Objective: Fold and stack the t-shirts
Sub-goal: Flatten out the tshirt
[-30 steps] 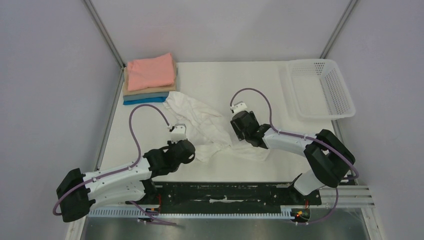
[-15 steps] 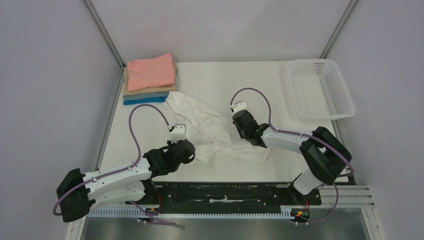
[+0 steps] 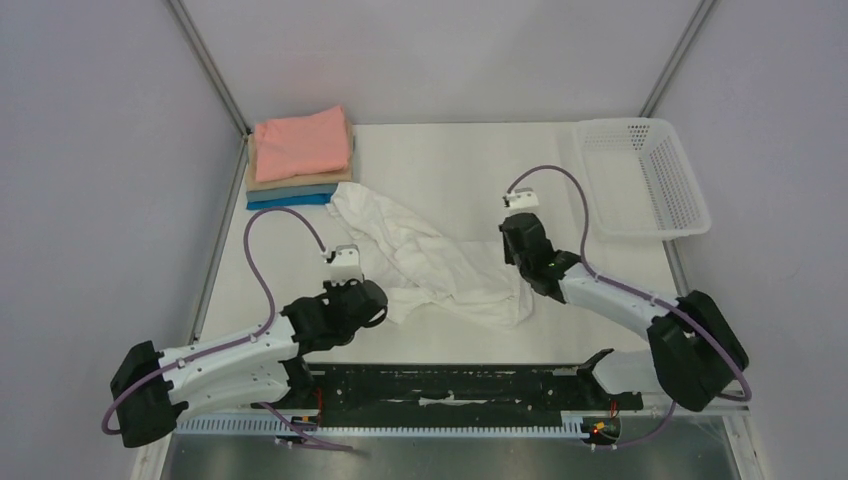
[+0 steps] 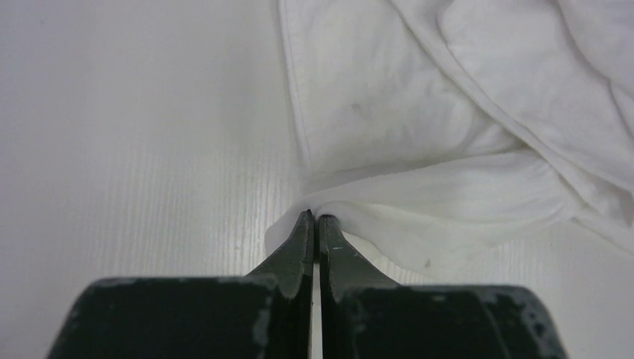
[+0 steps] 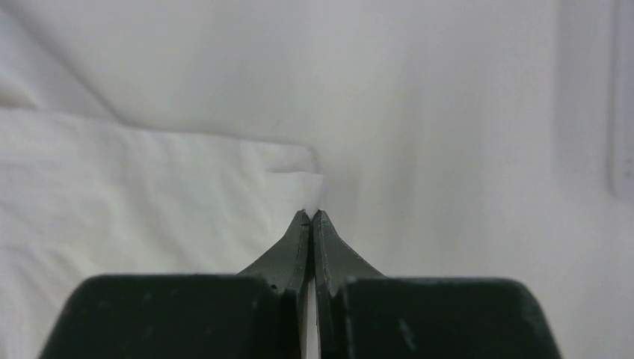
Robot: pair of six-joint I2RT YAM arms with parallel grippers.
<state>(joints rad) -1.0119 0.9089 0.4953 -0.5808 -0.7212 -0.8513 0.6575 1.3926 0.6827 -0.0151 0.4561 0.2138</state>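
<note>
A white t-shirt [image 3: 440, 265] lies crumpled and stretched across the middle of the table. My left gripper [image 3: 378, 302] is shut on the shirt's near left edge, and the left wrist view shows its tips [image 4: 315, 217] pinching a fold of the white cloth [image 4: 419, 120]. On the shirt's right end, my right gripper [image 3: 520, 262] is shut on a corner; in the right wrist view its tips [image 5: 311, 215] clamp that corner of the cloth [image 5: 134, 187]. At the back left stands a stack of folded t-shirts: salmon pink [image 3: 300, 143] on top, then tan, grey-blue and bright blue [image 3: 285, 202].
A white plastic mesh basket [image 3: 630, 124] stands at the back right corner of the table. Metal frame posts rise at both back corners. A black rail with the arm bases runs along the near edge.
My right gripper has shut on the shirt's corner and moved right and away, pulling the cloth out sideways. The left gripper kept its hold and shifted slightly left.
</note>
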